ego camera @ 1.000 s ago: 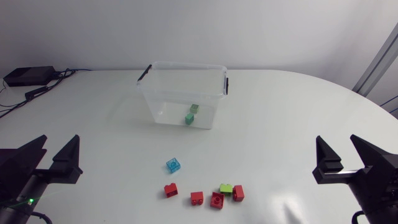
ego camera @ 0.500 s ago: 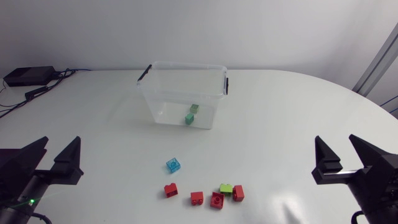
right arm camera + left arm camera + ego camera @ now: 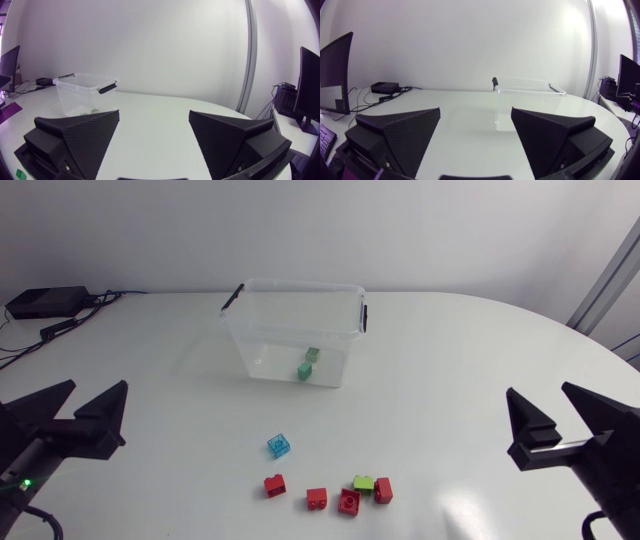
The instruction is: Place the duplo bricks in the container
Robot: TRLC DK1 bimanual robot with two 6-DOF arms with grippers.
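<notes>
White tabletop [image 3: 480,360] runs out ahead of me, and nearest, my left gripper [image 3: 98,386] and right gripper [image 3: 538,390] sit at either side, both spread wide and empty, parked clear of the work as I judge it. Between them four red bricks [image 3: 316,498] and a green brick [image 3: 363,482] cluster, with a blue brick [image 3: 280,445] just beyond. Farthest, the clear container [image 3: 262,285] holds two green bricks [image 3: 307,366], so six look left to load.
</notes>
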